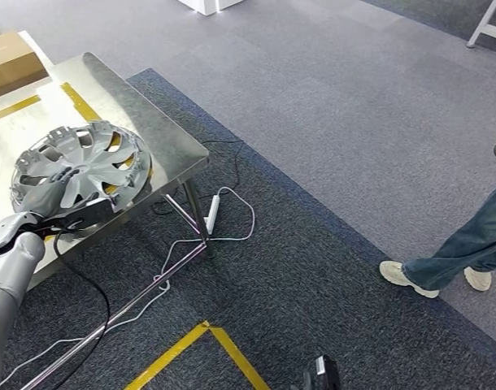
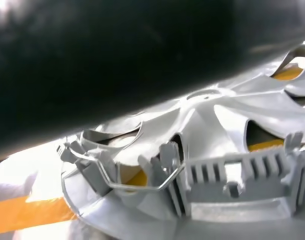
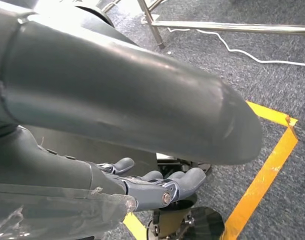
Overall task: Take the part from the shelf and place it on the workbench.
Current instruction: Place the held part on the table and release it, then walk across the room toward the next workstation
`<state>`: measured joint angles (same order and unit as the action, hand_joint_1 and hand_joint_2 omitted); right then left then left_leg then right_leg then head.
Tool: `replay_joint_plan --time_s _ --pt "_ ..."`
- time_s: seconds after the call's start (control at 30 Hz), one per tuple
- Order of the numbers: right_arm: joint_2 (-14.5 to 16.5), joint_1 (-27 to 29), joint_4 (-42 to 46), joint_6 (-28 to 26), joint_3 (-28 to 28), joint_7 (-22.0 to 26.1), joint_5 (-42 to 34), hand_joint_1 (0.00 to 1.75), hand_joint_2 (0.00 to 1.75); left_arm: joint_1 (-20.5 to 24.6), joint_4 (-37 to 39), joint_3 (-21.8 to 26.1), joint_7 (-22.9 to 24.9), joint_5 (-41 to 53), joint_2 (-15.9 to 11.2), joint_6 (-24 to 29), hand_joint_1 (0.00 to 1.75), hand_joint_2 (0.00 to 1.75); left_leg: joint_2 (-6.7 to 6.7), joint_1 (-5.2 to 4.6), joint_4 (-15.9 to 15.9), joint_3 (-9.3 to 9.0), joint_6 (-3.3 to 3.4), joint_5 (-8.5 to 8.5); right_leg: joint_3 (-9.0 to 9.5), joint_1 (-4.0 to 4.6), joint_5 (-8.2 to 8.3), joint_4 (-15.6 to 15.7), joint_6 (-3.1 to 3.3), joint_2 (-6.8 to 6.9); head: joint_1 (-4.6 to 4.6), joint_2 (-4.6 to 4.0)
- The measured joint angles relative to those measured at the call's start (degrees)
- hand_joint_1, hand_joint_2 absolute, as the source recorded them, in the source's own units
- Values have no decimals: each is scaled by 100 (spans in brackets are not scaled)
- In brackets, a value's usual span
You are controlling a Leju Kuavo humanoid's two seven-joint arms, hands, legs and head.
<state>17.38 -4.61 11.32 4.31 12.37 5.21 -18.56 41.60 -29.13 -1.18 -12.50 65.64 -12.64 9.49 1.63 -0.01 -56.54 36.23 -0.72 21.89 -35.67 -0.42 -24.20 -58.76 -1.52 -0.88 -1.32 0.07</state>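
- The right hand (image 3: 158, 185) hangs low beside the robot's body, above the dark carpet and a line of yellow floor tape (image 3: 268, 175). Its fingers are stretched out and a little apart, with nothing in them. I judge it has no share in this step.
- The left hand (image 1: 61, 188) reaches over the near edge of the workbench (image 1: 171, 146) and lies on the wheel cover (image 1: 80, 166), fingers spread across its near side. Whether the fingers grip the rim or merely rest on it I cannot tell; the left wrist view is half blocked by a dark blur.
- The wheel cover, the part named in the task, sits on the shiny metal top of the workbench, near its front corner, inner side up: the left wrist view shows the clips and the wire ring (image 2: 143, 182) along its edge. It looks to lie flat on the top, over a strip of yellow tape (image 2: 26, 212). Placing seems all but done; what is left, I judge, is for the hand to let go.
- A white power strip (image 1: 211, 211) and cables lie on the carpet under the bench corner, a snag risk for the feet.
- A cardboard box (image 1: 9, 61) stands at the far end of the bench; it looks closed, so its contents cannot be told.
- A person's legs and shoes (image 1: 405, 276) stand well apart to the right.
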Motion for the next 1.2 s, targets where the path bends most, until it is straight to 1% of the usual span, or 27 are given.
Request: replay_joint_plan --time_s 0.13,0.23,0.37,0.43,0.47,0.5,0.57,0.6,0.63,0.67,0.7,0.73,0.77,0.8,0.83,0.87,0.9,0.93,0.97,1.0,1.03,1.07,1.1,1.13,1.17,1.2 --pt "0 -2 0 -53 0 88 0 0 0 -127 -34 0 0 -67 -31 36 0 0 0 -11 -6 2 13 10 2 -14 0 5 -7 0 2 0" --pt "0 -4 0 -85 -3 135 0 0 0 -229 -64 0 2 -94 -62 62 0 0 0 -23 -21 6 36 25 5 -25 -6 5 -24 2 2 0" --pt "0 -7 0 -108 -34 151 0 0 0 -331 -91 2 10 -110 -92 80 0 0 -1 -40 -46 14 84 45 16 -43 -7 27 -74 -6 4 0" --pt "0 -11 1 -108 -43 153 0 0 0 -357 -126 2 13 -119 -95 86 0 0 -26 -9 7 -19 125 21 -2 -33 -38 8 -115 -8 0 0" --pt "0 -12 2 -108 -46 155 0 0 0 -362 -140 2 13 -120 -94 89 0 0 -47 12 35 -41 148 11 -55 -24 -116 -105 -135 0 -8 0" --pt "0 -13 2 -108 -50 157 0 0 0 -370 -151 3 14 -121 -93 92 0 0 -75 34 58 -61 168 6 -165 -18 -250 -337 -151 14 -19 0" --pt "-1 -22 2 -108 -56 166 -1 0 0 -398 -160 3 15 -121 -91 96 0 0 -137 41 57 -72 183 19 -521 -20 -605 -1085 -173 35 -34 0" --pt "-2 -32 2 -108 -58 169 -1 0 0 -422 -160 4 16 -121 -87 96 0 0 -174 43 56 -75 180 26 -680 -23 -720 -1409 -183 40 -36 0" --pt "-4 -39 2 -108 -58 171 -1 0 0 -445 -160 4 16 -121 -82 96 0 0 -211 47 53 -81 171 35 -752 -24 -735 -1557 -192 46 -37 0" --pt "-5 -41 2 -108 -60 172 -1 0 0 -465 -161 4 17 -121 -76 96 0 0 -245 55 48 -90 156 46 -704 -26 -639 -1471 -196 61 -38 0" --pt "-7 -42 2 -109 -60 167 0 0 0 -476 -162 4 17 -121 -70 96 0 0 -277 68 37 -102 133 62 -542 -28 -458 -1163 -200 99 -37 0" --pt "-8 -36 2 -109 -61 162 0 0 0 -479 -165 4 19 -121 -67 95 0 0 -304 74 17 -112 100 82 -329 -23 -288 -747 -208 193 -39 0" --pt "-8 -30 2 -107 -64 158 0 0 0 -478 -174 4 21 -120 -69 95 0 0 -333 71 -14 -113 60 103 -136 -16 -164 -388 -188 264 -44 0" --pt "-7 -27 2 -106 -69 155 0 0 0 -475 -183 4 23 -120 -75 94 0 0 -361 63 -37 -111 22 118 -11 -7 -97 -150 -155 312 -47 0" --pt "-7 -22 2 -104 -74 154 0 0 0 -473 -191 4 27 -119 -82 93 0 0 -390 50 -51 -110 -10 124 36 4 -91 -52 -111 324 -50 0" --pt "-6 -21 2 -103 -80 154 0 0 0 -473 -198 4 30 -119 -86 93 0 0 -428 46 -53 -113 -32 123 31 13 -88 -57 -53 265 -53 0" --pt "-6 -20 2 -103 -83 154 0 0 0 -473 -199 4 34 -119 -85 93 0 0 -468 51 -42 -123 -49 124 16 18 -80 -64 -8 212 -51 0" --pt "-5 -18 2 -102 -85 155 0 0 0 -473 -205 4 37 -118 -82 93 0 0 -480 64 -54 -127 -69 153 12 16 -70 -61 29 160 -51 0" --pt "-5 -19 2 -101 -86 155 0 0 0 -474 -213 4 40 -117 -76 92 0 0 -452 76 -145 -96 -88 238 12 11 -59 -55 67 108 -50 0" --pt "-5 -21 2 -100 -86 155 0 0 0 -475 -220 3 43 -115 -73 92 0 0 -392 84 -349 -13 -104 381 14 3 -47 -48 101 61 -48 0" --pt "-4 -21 2 -98 -87 155 -1 0 0 -481 -226 3 47 -111 -72 91 0 0 -310 90 -682 131 -115 573 15 -3 -41 -44 123 10 -45 0" --pt "-4 -21 2 -96 -87 154 -1 0 0 -493 -228 3 52 -107 -69 89 0 0 -247 90 -1095 318 -118 771 14 -4 -38 -45 137 -41 -43 0" --pt "-4 -19 2 -95 -88 152 -1 0 0 -513 -228 3 60 -104 -67 85 0 0 -214 90 -1468 493 -120 913 14 -5 -38 -45 143 -97 -42 0" --pt "-4 -18 2 -92 -89 148 -1 0 0 -538 -228 3 70 -102 -61 78 0 0 -199 91 -1702 610 -120 960 15 -6 -38 -46 144 -159 -42 0" --pt "-4 -18 2 -91 -90 142 0 0 0 -561 -232 3 78 -101 -55 69 0 0 -190 94 -1710 622 -117 886 17 -10 -37 -47 142 -225 -42 0" --pt "-4 -20 2 -87 -92 135 0 0 0 -577 -240 3 86 -101 -49 62 0 0 -170 101 -1496 526 -113 718 21 -16 -34 -49 136 -292 -42 0"
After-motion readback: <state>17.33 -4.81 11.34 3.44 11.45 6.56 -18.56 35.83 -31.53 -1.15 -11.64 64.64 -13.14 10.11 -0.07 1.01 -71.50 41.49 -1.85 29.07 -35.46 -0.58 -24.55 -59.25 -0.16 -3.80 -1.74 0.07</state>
